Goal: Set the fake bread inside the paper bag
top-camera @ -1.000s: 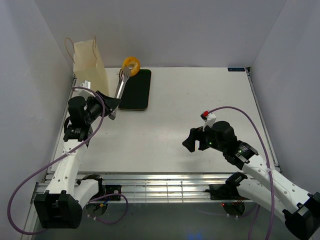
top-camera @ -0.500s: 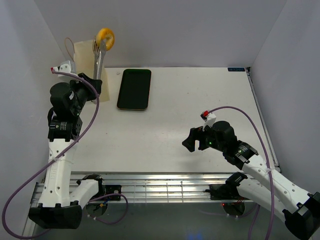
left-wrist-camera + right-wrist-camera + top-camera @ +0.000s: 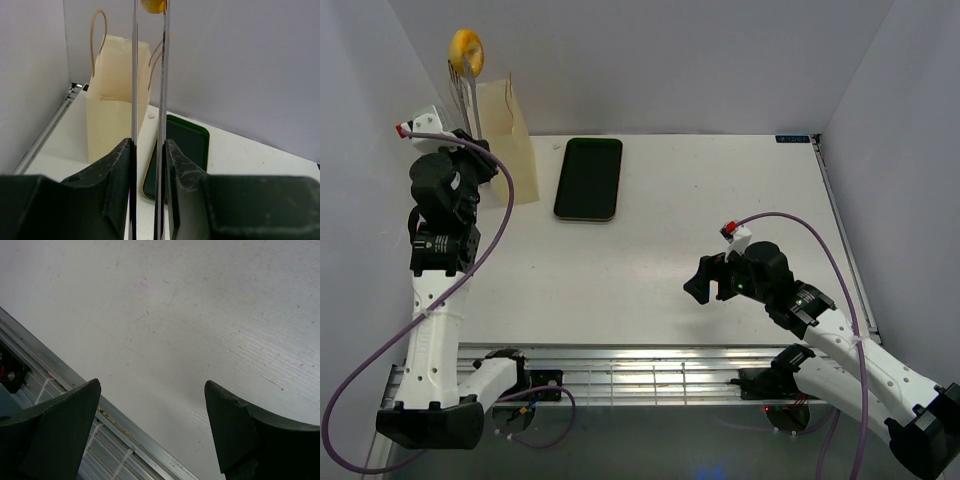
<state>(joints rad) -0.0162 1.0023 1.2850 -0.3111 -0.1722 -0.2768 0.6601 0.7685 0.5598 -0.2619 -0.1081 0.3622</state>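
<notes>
Orange-brown ring pastry [image 3: 466,47] sits in the upper left of the top view, pinched at the tips of metal tongs [image 3: 469,95] whose long axis runs straight up the frame. The left gripper [image 3: 470,150] is clenched on the tongs' lower end. The paper bag [image 3: 510,140] stands upright just right of them, mouth open, handles up, near the left wall. A black tray [image 3: 589,178] lies beside it. The right gripper [image 3: 705,280], jaws spread and holding nothing, hangs over bare table [image 3: 720,200] at lower right.

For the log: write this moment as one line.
left tool: shut on metal tongs | orange-brown ring pastry: in tong tips, high near cream paper bag | right tool: open
</notes>
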